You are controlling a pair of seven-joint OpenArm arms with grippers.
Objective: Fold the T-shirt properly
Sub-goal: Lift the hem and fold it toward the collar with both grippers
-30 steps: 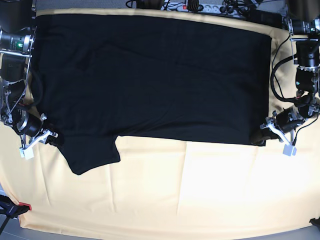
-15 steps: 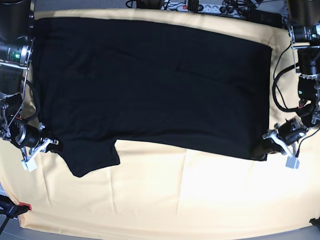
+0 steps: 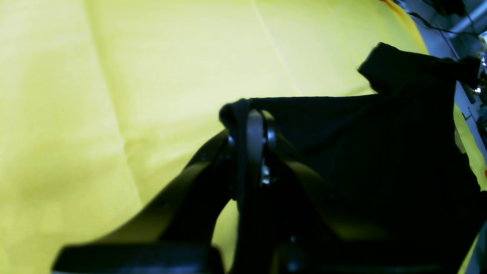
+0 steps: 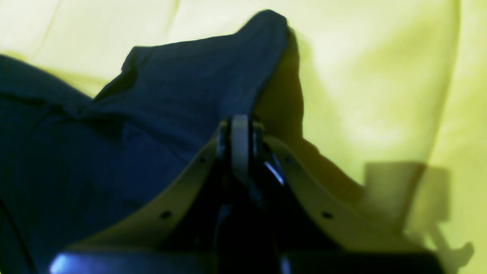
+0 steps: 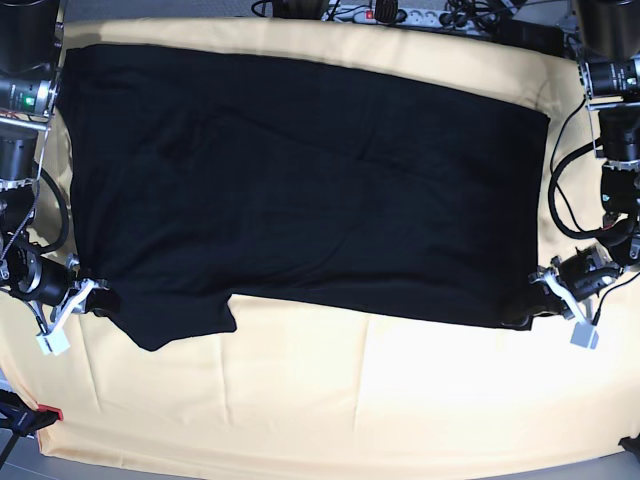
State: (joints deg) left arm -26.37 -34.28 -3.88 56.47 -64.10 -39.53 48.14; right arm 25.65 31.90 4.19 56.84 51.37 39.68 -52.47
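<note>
1. The large black cloth T-shirt is held up at its near edge over the cream-yellow table cloth, its long axis running across the table between the arms.
2. Its near corners are pinched: one by the left gripper, the other by the right gripper.
3. The bulk of the cloth lies beyond both grippers, toward the far edge.

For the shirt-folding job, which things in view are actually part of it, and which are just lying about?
Part of the job:
- T-shirt, black, held up at its near edge
- right gripper, shut on a shirt corner
- left gripper, shut on the opposite corner

Just there:
- yellow table cloth underneath
- power strip and cables at the far edge
</note>
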